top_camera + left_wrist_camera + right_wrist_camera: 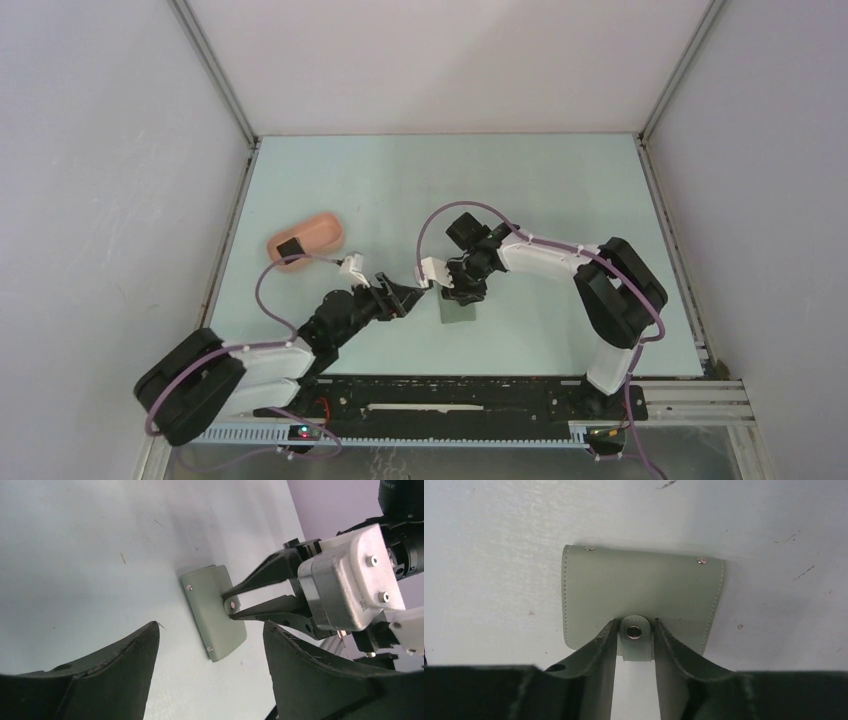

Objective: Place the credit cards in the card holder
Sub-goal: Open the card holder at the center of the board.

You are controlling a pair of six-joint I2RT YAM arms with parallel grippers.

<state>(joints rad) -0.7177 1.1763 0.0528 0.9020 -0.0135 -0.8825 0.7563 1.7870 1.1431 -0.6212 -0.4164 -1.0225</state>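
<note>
Card holder [458, 312] lies closed and flat on the surface [560, 190], near-centre, with bare surface off its 3 and 6 o'clock edges. Left pincer [408, 296] at its 9 o'clock, spread wide, empty, not touching. Right pincer [634, 625] at its 12 o'clock edge, narrowed onto the snap tab [635, 646]. Pink tray [318, 232] farther off, 10 o'clock.

pink tray [325, 222] | left side of table [540, 190] | holds small dark item [291, 246], seemingly square
</note>
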